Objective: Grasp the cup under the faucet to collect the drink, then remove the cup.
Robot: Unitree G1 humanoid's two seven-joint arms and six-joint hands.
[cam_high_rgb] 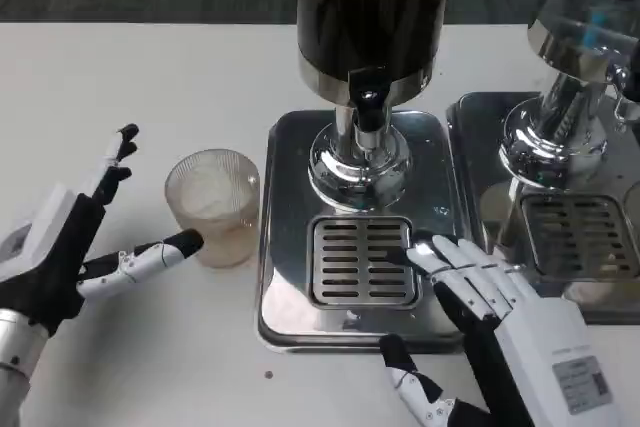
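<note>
Ribbed translucent plastic cup [212, 205] stands on white table [150, 77], left of steel drip tray [285, 297]. Left hand [85, 242] spread, thumb at cup. Right hand [500, 317] spread, empty, over tray's right edge.

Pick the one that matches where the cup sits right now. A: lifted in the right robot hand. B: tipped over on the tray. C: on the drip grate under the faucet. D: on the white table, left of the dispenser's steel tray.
D: the cup stands upright on the white table, left of the steel tray, not on the drip grate.
</note>
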